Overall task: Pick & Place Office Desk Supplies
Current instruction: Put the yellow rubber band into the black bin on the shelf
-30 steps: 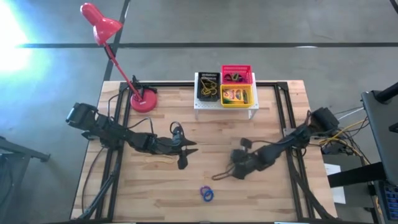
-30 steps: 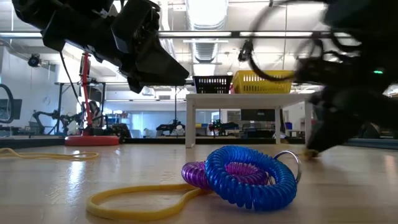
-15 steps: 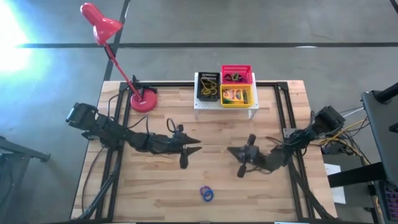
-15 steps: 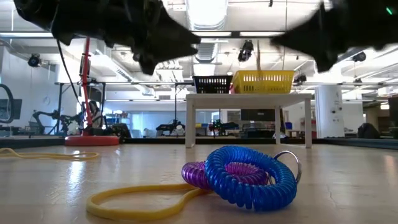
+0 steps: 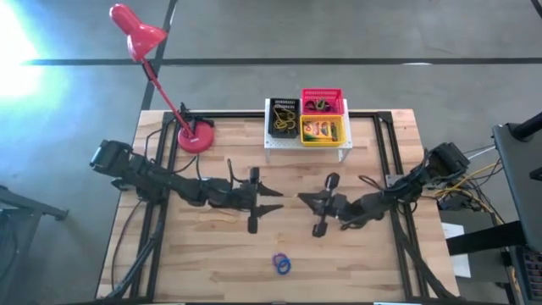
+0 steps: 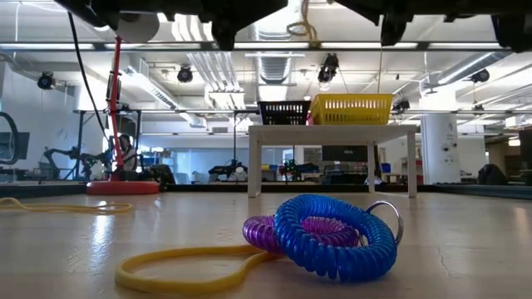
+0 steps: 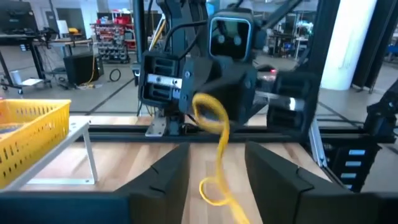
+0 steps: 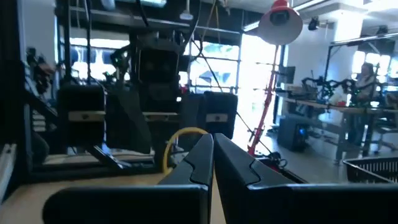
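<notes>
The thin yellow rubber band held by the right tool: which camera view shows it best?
The left wrist view: the thin yellow rubber band dangles from the shut right tool. The right wrist view shows an arc behind the fingers; the low view only a loop at the top; the high view barely shows it.

Yellow rubber band dangling midair from right hand's pinched fingers.

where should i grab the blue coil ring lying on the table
The blue coil ring lies tilted, overlapping the purple ring. Probably best to come from above, one finger in its open middle, and pinch the coiled wall on the side away from the purple one.
</notes>
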